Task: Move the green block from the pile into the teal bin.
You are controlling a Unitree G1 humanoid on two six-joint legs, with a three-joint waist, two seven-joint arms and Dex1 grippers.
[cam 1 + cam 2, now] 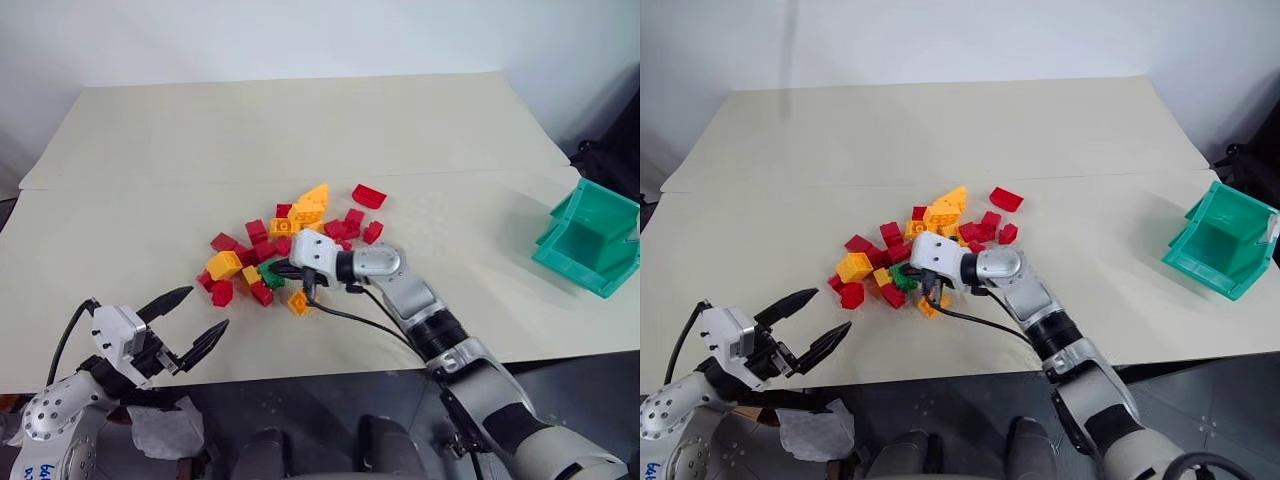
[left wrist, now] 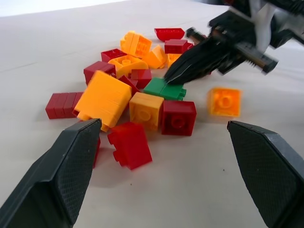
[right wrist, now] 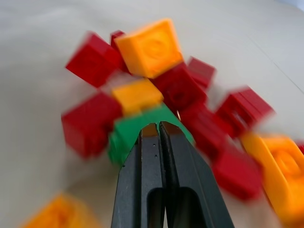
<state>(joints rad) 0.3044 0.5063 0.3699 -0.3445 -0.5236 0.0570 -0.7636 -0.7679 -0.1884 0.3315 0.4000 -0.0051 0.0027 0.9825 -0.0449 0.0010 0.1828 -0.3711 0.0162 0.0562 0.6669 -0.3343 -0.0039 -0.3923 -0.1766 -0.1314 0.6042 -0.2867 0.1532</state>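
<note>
The right gripper [image 3: 159,127] has its fingers pressed together, tips touching the green block [image 2: 165,89] at the pile's [image 1: 285,245] near edge, gripping nothing. It should open first, straddle the block, then close. The left gripper [image 1: 192,318] hangs wide open, well off to the side. The teal bin [image 1: 592,238] sits far to the right of the working hand.

Both head views look down over the table [image 1: 300,120]; both wrist views face the pile [image 2: 142,90] closely.
</note>
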